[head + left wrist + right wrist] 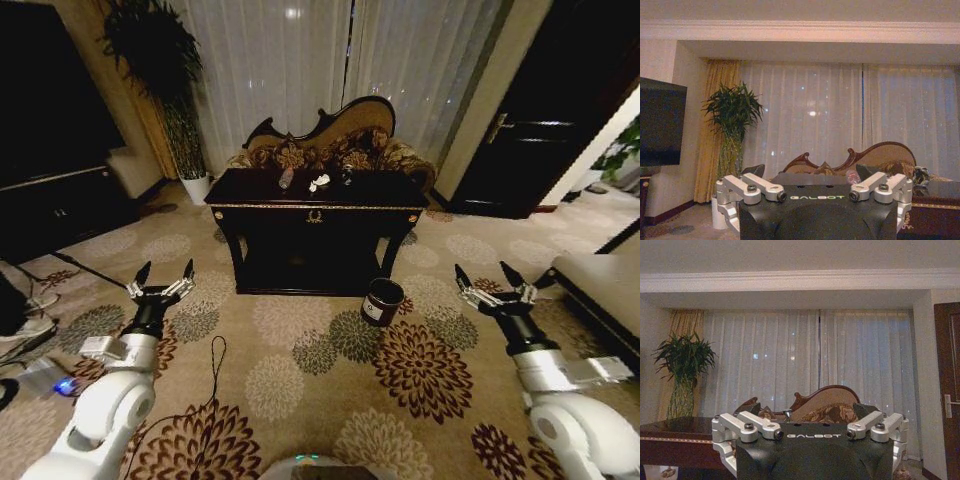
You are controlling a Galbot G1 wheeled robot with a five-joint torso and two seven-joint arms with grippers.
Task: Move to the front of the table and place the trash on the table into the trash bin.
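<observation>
Trash (318,182) all on table (250,190) far ahead, bin (382,301) on carpet by table's front, nothing binned, left gripper (161,272) and right gripper (489,274) spread wide, empty, approach pending.

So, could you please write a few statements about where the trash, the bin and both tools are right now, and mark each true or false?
1. The trash bin stands on the carpet by the table. True.
2. The left tool holds a piece of trash. False: it is open and empty; the trash lies on the table.
3. The right tool is open, over the carpet. True.
4. The bin sits on the table's lower shelf. False: it is on the floor.
</observation>
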